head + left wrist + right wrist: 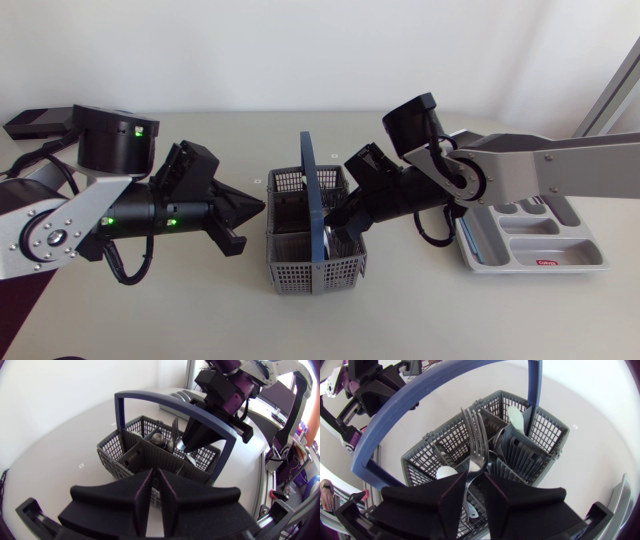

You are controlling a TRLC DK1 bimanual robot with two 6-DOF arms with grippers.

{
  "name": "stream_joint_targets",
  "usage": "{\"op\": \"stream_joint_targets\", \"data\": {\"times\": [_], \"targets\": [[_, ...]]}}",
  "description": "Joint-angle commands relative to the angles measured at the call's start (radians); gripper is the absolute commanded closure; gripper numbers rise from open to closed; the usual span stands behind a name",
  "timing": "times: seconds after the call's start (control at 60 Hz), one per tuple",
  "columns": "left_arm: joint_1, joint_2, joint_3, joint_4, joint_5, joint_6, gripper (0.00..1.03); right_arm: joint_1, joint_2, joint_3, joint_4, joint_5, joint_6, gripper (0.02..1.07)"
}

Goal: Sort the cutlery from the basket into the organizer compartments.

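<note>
The right gripper (475, 480) is clenched on a fork (474, 435) standing tines-up in the basket (290, 274) at mid-table, so the pick is in hand. Next, I judge, it must lift clear of the blue handle (312, 200) and carry right to the organizer (560, 263). The left gripper (248, 208) (closed, empty) sits left of the basket.

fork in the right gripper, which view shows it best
Right wrist view: the fork stands close up, tines clear, clamped in the right gripper. Left wrist view shows only its tines past the basket handle. Head view: that gripper hides it.
</note>
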Motion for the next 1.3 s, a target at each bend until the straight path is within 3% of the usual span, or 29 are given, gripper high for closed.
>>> {"op": "stream_joint_targets", "data": {"times": [0.0,0.2,0.433,0.583,0.633,1.0,1.283], "targets": [[-0.007,-0.02,-0.023,0.015,0.004,-0.022,0.92,0.011,0.01,-0.027,0.015,0.03,0.024,0.8],[-0.007,-0.021,-0.026,0.015,0.004,-0.022,0.92,0.051,0.009,-0.05,0.046,0.125,0.045,0.79],[-0.007,-0.024,-0.028,0.015,0.006,-0.022,0.93,0.06,0.009,-0.058,0.064,0.169,0.059,0.76],[-0.007,-0.024,-0.029,0.015,0.006,-0.024,0.93,0.065,0.009,-0.061,0.083,0.206,0.068,0.95],[-0.007,-0.026,-0.029,0.015,0.004,-0.024,0.93,0.065,0.012,-0.061,0.083,0.214,0.068,0.96],[-0.01,-0.035,-0.028,0.009,0.004,-0.025,0.93,0.066,-0.102,-0.08,0.057,0.211,0.085,0.98],[-0.017,-0.038,-0.029,0.007,0.004,-0.025,0.93,0.051,-0.243,-0.08,0.001,0.128,0.119,0.98]]}}
